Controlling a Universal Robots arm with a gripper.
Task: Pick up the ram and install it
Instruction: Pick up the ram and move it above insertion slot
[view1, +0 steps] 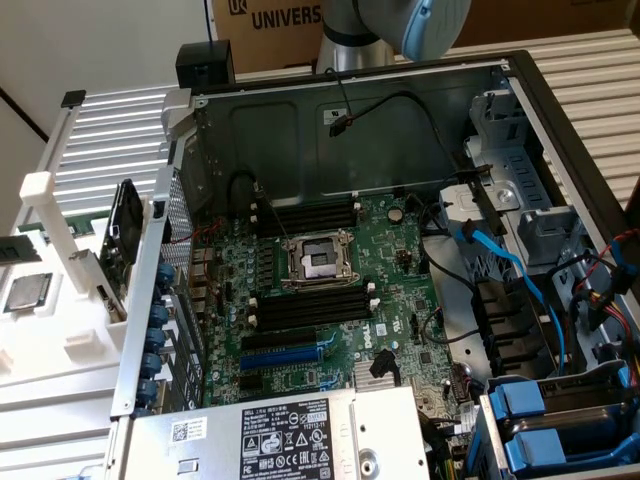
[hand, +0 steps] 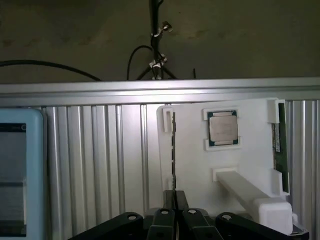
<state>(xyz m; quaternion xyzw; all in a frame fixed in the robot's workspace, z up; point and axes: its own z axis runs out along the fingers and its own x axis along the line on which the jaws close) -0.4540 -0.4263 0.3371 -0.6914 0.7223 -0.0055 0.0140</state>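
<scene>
**Entry: ram pick-and-install, current state**

**Ram** (hand: 280, 146): You will find it seated in the white holder (hand: 192, 165) on the ribbed table. It lies along one outer edge between two white clips, with the processor chip (hand: 222, 128) near it. The fingertips hold it.

**Gripper** (hand: 175, 196): The fingertips are closed on the ram, with the thin stick held between them. It hangs over the holder's edge, at the ram. It lines up with a thin dark strip (hand: 173, 150) that is the ram seen edge-on.

**Progress:** By your reading, the ram is already gripped and the whole installation is left. The memory slots (view1: 308, 214) on the motherboard (view1: 400, 250) look black and unfilled on both sides of the processor socket (view1: 318, 262).

**Views compared:**
- The wrist view gives you the holder's layout, the ram and the fingertips.
- The exterior view adds the open computer case (view1: 300, 120), the slots waiting inside it, and the arm (view1: 400, 25) above the case's rear wall.
</scene>
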